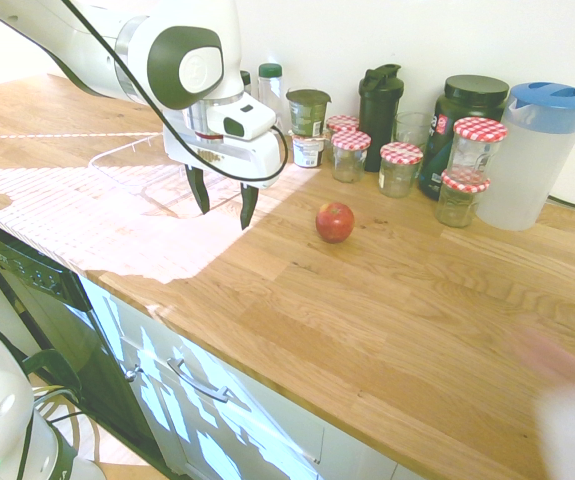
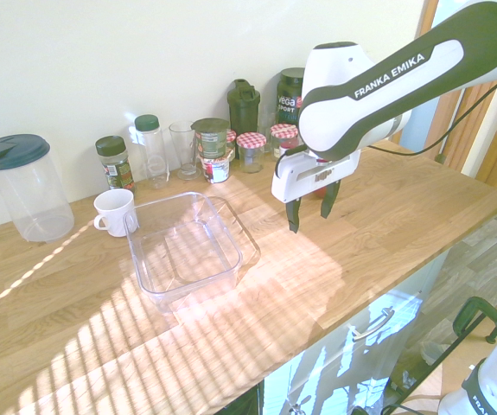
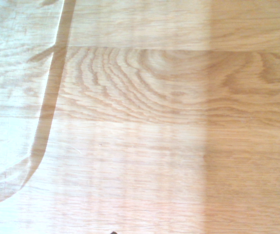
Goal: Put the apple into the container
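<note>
The small red apple (image 1: 335, 221) rests on the wooden counter, in front of the row of jars. My gripper (image 1: 223, 200) hangs open just above the wood, a hand's width to the apple's left, with nothing between its fingers. The clear plastic container (image 2: 231, 223) stands empty on the counter beside the gripper (image 2: 310, 210), on the side away from the apple. In the first exterior view the container (image 1: 127, 148) is only a faint outline behind the gripper. The arm hides the apple in the second exterior view. The wrist view shows bare wood and a rounded corner of the container's rim (image 3: 46, 114).
Glass jars with red-checked lids (image 1: 401, 153), a dark shaker bottle (image 1: 380, 100) and a pitcher with a blue lid (image 1: 537, 150) line the wall behind the apple. A white cup (image 2: 114, 210) stands by the container's far side. The counter's front edge (image 1: 267, 375) runs nearby.
</note>
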Robot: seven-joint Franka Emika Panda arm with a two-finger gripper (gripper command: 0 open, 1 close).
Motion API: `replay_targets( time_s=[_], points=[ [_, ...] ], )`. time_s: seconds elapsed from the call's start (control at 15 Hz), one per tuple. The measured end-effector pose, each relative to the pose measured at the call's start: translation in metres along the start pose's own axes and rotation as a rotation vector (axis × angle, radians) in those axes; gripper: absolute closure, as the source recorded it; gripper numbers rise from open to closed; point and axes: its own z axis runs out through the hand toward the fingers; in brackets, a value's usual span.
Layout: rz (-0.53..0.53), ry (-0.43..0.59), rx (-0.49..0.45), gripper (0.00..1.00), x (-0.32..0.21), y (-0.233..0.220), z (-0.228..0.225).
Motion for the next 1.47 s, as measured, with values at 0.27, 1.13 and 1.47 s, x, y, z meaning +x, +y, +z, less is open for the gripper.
replay_targets(
  time_s=[0.27, 1.13, 1.47],
  points=[
    [-0.008, 0.014, 0.003, 0.0, 0.007, -0.002, -0.011],
    [-0.047, 0.055, -0.077, 0.0, 0.165, 0.018, -0.019],
    [-0.051, 0.036, -0.1, 1.0, 0.166, 0.02, -0.003]
  ],
)
